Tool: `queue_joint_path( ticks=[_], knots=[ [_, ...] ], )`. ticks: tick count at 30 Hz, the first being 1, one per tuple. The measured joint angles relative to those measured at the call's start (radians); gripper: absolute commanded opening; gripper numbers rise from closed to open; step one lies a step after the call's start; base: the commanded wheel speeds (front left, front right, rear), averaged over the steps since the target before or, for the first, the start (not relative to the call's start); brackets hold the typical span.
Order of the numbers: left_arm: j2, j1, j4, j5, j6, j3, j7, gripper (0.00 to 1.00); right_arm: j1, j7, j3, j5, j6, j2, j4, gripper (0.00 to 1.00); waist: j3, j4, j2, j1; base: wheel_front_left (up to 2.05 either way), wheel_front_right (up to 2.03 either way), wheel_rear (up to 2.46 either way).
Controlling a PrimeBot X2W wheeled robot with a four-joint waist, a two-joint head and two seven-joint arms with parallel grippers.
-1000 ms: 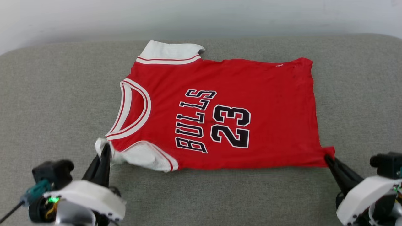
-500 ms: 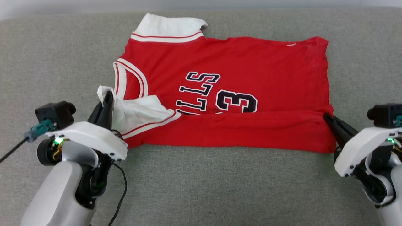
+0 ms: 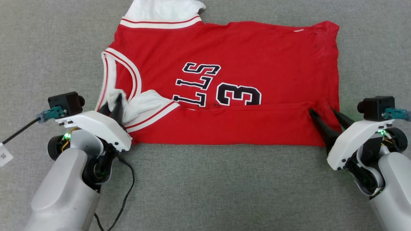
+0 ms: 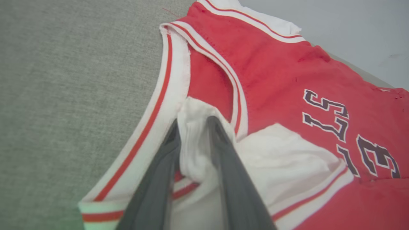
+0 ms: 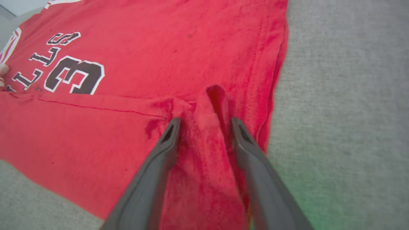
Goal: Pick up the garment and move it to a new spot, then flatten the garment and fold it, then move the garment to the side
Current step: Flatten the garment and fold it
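Observation:
The red garment [image 3: 244, 45] lies flat on the grey surface, collar to the left. Its near edge is folded over the front and covers part of the black lettering and number. My left gripper [image 3: 113, 102] sits at the near white sleeve. In the left wrist view its jaws [image 4: 194, 123] stand slightly parted, with a fold of white sleeve cloth [image 4: 195, 150] still between them. My right gripper [image 3: 321, 110] is at the hem corner on the right. There the fingers of the right gripper [image 5: 204, 120] stand clearly open, either side of a loose red ridge [image 5: 209, 127].
The grey fabric surface [image 3: 205, 192] stretches on all sides of the shirt. A black cable [image 3: 126, 186] hangs from my left arm, and a white tag [image 3: 4, 156] shows at the left edge. A pale wall [image 4: 351, 25] lies beyond the shirt.
Both grippers carried the near edge up and over the shirt front, making a fold. The jaws of both then parted, the right more than the left. The camera has tipped down.

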Motion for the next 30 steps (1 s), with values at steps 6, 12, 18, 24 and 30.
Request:
queue_joint_path(
  ticks=[6,12,18,24,30],
  knots=[
    [0.010,-0.030,0.070,-0.013,-0.021,0.013,-0.007,1.00,-0.009,-0.138,0.017,0.008,-0.001,-0.010,0.012,1.00,-0.017,-0.014,0.0000,0.0000,0.00,0.00,0.00],
    [0.078,-0.026,0.047,-0.015,-0.020,0.028,0.031,1.00,0.002,-0.252,-0.028,-0.029,-0.001,-0.008,-0.053,1.00,-0.058,-0.034,0.0000,-0.0001,0.00,0.00,0.00],
    [0.194,0.019,-0.084,-0.024,0.001,0.024,0.178,1.00,0.071,-0.253,-0.083,-0.080,-0.001,0.015,-0.163,1.00,-0.101,-0.051,0.0000,-0.0001,0.00,0.00,0.00],
    [0.315,0.097,-0.226,-0.075,0.018,-0.004,0.418,1.00,0.137,-0.211,-0.119,-0.118,-0.001,0.056,-0.262,1.00,-0.125,-0.072,0.0000,-0.0002,0.00,0.00,0.00],
    [0.386,0.215,-0.319,-0.167,0.114,0.008,0.607,1.00,0.173,-0.177,-0.140,-0.133,-0.001,0.103,-0.332,1.00,-0.088,-0.102,0.0000,-0.0002,0.00,0.00,0.00]
  ],
)
